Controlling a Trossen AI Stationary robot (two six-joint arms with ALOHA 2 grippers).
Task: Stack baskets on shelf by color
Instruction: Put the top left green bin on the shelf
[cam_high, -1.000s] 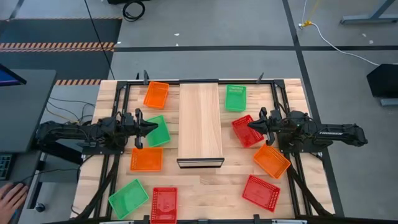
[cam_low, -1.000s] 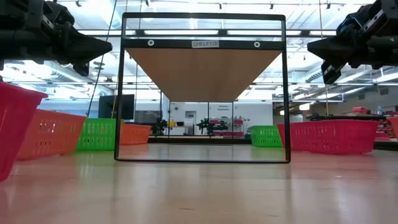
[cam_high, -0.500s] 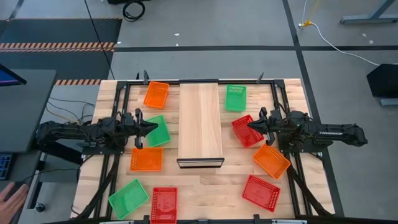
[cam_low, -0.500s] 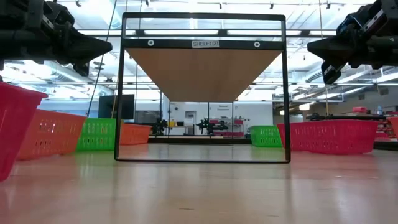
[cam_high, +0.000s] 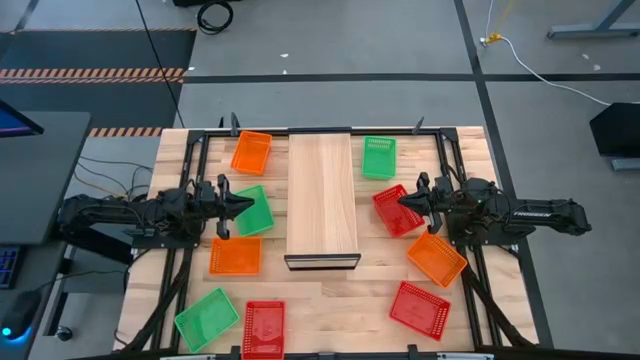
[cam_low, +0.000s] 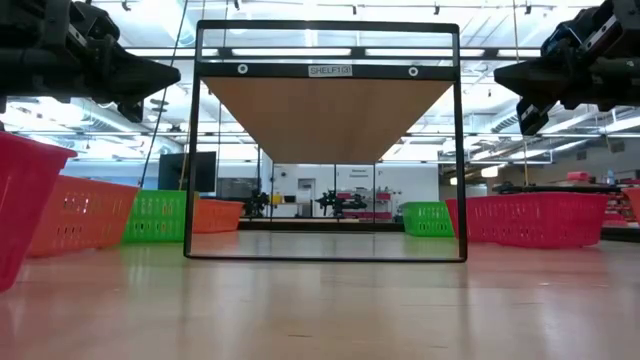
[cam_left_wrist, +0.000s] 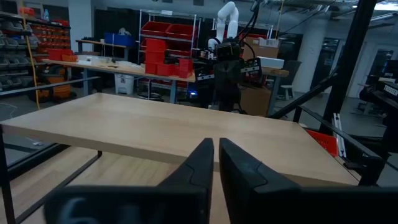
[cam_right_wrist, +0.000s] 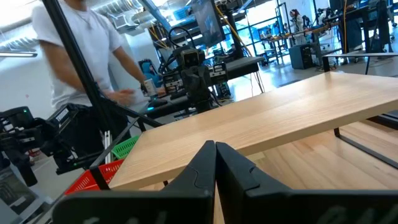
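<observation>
Shelf (cam_high: 322, 198) sits bare mid-table, pale top, dark front edge toward the near side, raised on a black frame (cam_low: 327, 140). Nine baskets all loose on the tabletop (cam_high: 330, 300), none on the shelf. Left of it: orange (cam_high: 251, 152) at the back, green (cam_high: 254, 211), orange (cam_high: 235, 256), green (cam_high: 207, 319), red (cam_high: 263, 329) at the front. Right of it: green (cam_high: 379, 157) at the back, red (cam_high: 396, 212), orange (cam_high: 436, 258), red (cam_high: 419, 310). Left gripper (cam_high: 248, 204) hovers over the mid-left green basket, fingers nearly together, holding nothing. Right gripper (cam_high: 402, 201) hovers over the mid-right red basket, pinched shut, empty. Both point at the shelf from opposite sides. Person in a white shirt (cam_right_wrist: 78, 43) stands beyond the table.
</observation>
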